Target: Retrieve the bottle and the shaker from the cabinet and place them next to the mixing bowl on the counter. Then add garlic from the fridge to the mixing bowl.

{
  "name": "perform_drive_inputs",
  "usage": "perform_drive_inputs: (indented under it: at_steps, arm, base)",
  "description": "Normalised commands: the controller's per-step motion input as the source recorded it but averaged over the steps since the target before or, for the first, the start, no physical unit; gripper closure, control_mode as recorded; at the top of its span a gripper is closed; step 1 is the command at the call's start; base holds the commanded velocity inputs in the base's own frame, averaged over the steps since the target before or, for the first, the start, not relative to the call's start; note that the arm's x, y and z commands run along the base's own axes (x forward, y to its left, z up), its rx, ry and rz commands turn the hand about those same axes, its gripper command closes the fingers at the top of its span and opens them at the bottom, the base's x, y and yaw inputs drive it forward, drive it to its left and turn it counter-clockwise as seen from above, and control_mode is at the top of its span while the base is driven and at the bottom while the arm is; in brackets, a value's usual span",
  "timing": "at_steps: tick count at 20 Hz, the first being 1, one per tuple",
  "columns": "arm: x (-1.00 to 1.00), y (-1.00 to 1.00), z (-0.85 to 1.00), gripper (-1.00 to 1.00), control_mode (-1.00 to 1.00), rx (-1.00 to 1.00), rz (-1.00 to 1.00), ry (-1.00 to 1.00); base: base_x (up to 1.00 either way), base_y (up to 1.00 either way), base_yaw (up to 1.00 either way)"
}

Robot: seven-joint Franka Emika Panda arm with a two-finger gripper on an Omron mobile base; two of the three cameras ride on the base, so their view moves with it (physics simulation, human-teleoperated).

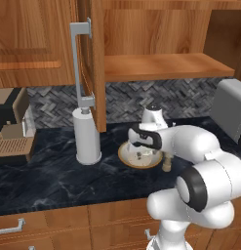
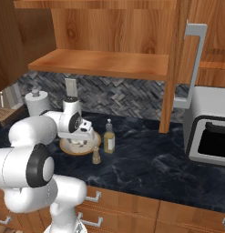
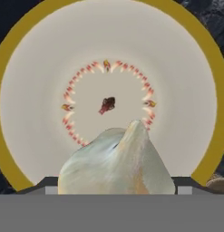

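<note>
While poised over the bowl (image 3: 22, 68) on the dark counter (image 1: 44, 180), gripper (image 3: 115, 192) clamped on the garlic (image 3: 115, 165), with the bulb hanging above the bowl's red-patterned centre and hiding the fingertips. Just right of the bowl, standing upright on the counter: bottle (image 2: 109, 138) and shaker (image 2: 96, 155), the shaker nearer the counter's front edge. Left of the bowl, a paper-towel roll (image 1: 87, 136); above, an open cabinet (image 2: 104, 61).
</note>
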Motion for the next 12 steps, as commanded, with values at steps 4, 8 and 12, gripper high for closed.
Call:
perform_drive_inputs:
  at_steps: [4,8,12]
  arm:
    - [0.14,0.02,-0.11,1.0,-1.0,0.0,0.0,0.0]
    - [0.17,0.02,-0.37,1.0,-1.0,0.0,0.0,0.0]
    - [0.17,0.04,-0.49,1.0,-1.0,-0.01,0.0,0.0]
  base:
    - [0.0,0.0,0.0]
    - [0.0,0.0,0.0]
    - [0.0,0.0,0.0]
